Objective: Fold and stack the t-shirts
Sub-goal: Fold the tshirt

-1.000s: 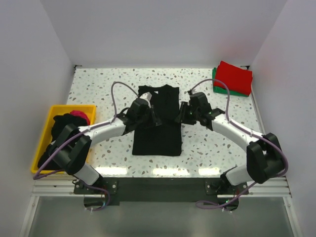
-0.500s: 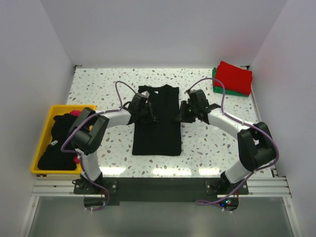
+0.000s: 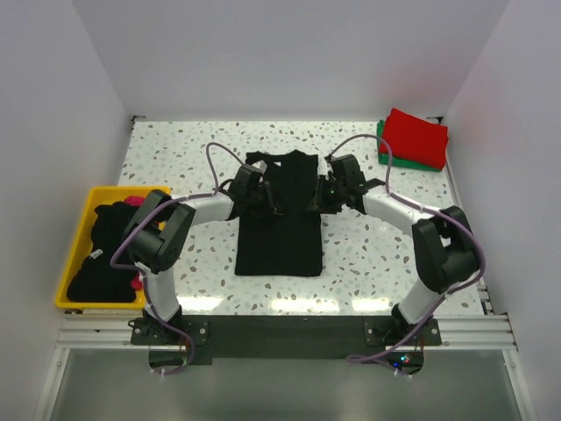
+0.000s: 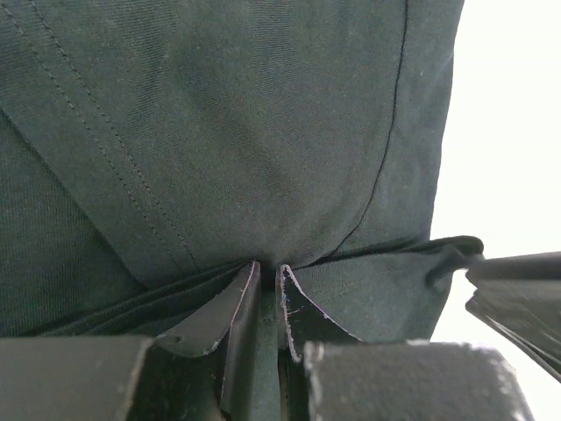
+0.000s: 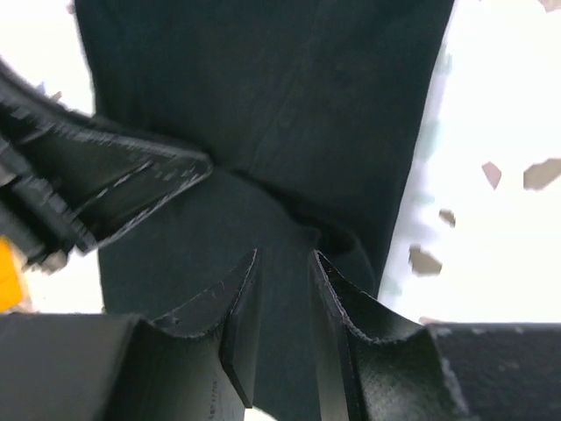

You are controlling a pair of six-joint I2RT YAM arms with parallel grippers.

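Left gripper (image 4: 268,272) stands almost closed, nipping a fold near the middle of the black t-shirt (image 3: 279,237); right gripper (image 5: 285,259) is still closing near the right edge. The shirt lies as a lengthwise strip at mid-tabletop (image 3: 175,158), collar toward the far edge. Likely hazards: a pinch catching only the top layer, letting the tucked sides spill open, or unequal lifts skewing the crease. Red t-shirt (image 3: 416,136) lies on the green t-shirt (image 3: 390,160) at the far right corner, path unobstructed; yellow bin (image 3: 74,237) at the left edge holds further garments.
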